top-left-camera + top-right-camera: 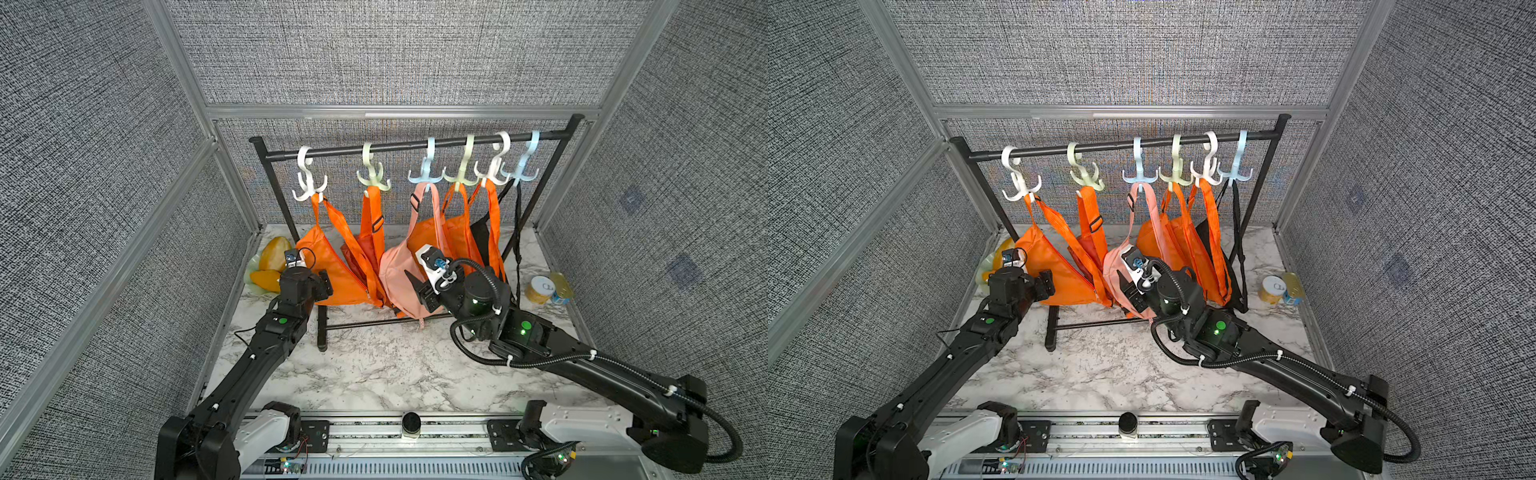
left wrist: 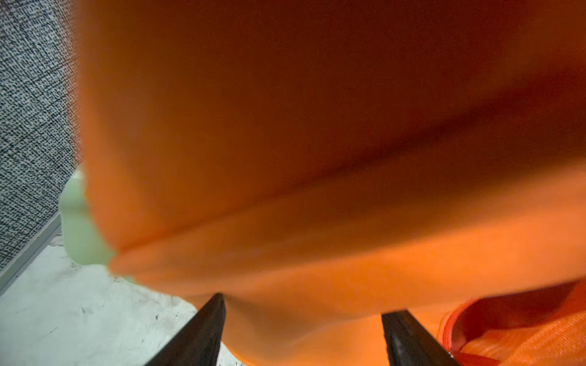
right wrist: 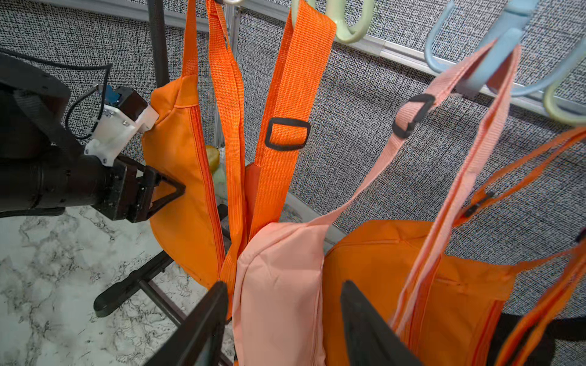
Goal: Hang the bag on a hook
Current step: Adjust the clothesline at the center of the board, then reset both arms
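The salmon-pink fabric sling bag (image 1: 395,274) hangs by its strap from the pale blue plastic hook (image 1: 429,168), centre frame in both top views. The right gripper (image 3: 284,285) is in front of it, fingers apart, with nothing between them.

Six hooks (image 1: 308,179), one pink bag (image 1: 399,270) — two cans (image 1: 540,289).

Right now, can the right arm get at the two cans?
Probably yes. The two cans stand on the table beside the rack, with nothing between them and the right arm. The right claw, open in front of the pink bag, must first back off.
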You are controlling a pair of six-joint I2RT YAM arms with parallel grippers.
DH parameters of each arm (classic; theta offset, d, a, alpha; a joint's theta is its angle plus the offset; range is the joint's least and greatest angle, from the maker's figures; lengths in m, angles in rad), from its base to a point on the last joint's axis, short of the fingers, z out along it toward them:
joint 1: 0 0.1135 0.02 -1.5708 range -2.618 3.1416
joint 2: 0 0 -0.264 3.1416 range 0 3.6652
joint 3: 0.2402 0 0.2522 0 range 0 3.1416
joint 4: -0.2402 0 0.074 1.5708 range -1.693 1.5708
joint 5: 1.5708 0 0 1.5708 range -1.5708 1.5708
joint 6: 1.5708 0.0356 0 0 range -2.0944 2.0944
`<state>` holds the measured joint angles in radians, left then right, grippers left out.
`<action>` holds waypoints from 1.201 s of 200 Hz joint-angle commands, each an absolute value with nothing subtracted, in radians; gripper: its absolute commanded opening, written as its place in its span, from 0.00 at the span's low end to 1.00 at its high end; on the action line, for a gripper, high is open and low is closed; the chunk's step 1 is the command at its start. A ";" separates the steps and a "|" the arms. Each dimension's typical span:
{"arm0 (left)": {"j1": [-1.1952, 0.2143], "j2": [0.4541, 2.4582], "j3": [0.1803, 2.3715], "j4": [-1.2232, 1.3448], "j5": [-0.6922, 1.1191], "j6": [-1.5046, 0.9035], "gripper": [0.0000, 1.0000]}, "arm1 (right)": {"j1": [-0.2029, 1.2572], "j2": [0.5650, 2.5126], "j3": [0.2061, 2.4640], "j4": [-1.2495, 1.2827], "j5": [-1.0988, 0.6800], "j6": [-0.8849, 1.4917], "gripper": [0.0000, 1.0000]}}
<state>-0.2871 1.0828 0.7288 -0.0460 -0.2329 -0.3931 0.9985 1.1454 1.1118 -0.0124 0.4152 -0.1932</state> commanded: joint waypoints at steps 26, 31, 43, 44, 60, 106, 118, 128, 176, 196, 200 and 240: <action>-0.268 1.111 0.735 0.050 -0.221 -0.371 0.77 | 0.956 1.093 1.043 -0.014 0.460 -0.124 0.59; -0.267 1.114 0.737 0.053 -0.218 -0.370 0.77 | 0.950 1.085 1.033 -0.018 0.463 -0.117 0.59; -0.267 1.113 0.736 0.058 -0.208 -0.377 0.78 | 0.940 1.064 1.007 -0.029 0.476 -0.103 0.60; -0.267 1.113 0.735 0.059 -0.208 -0.377 0.78 | 0.939 1.062 1.005 -0.030 0.478 -0.101 0.60; -0.267 1.095 0.712 0.076 -0.188 -0.382 0.83 | 0.929 1.024 0.961 -0.033 0.521 -0.081 0.62; -0.269 1.004 0.594 0.129 -0.165 -0.387 0.89 | 0.851 0.892 0.780 -0.071 0.735 0.025 0.98; -0.268 0.979 0.561 0.137 -0.193 -0.394 0.89 | 0.817 0.857 0.734 -0.095 0.780 0.050 0.99; -0.270 0.959 0.533 0.146 -0.208 -0.394 0.89 | 0.790 0.829 0.698 -0.118 0.813 0.078 0.99; -0.289 0.900 0.459 0.154 -0.273 -0.378 0.99 | 0.692 0.639 0.514 -0.112 0.884 0.134 0.99; -0.319 0.894 0.435 0.161 -0.331 -0.367 0.99 | 0.677 0.575 0.416 -0.029 0.909 0.081 0.99; -0.326 0.893 0.430 0.162 -0.345 -0.364 0.99 | 0.677 0.563 0.397 -0.012 0.921 0.079 0.99; -0.405 0.881 0.393 0.181 -0.522 -0.307 0.99 | 0.672 0.508 0.226 0.151 0.996 -0.017 0.99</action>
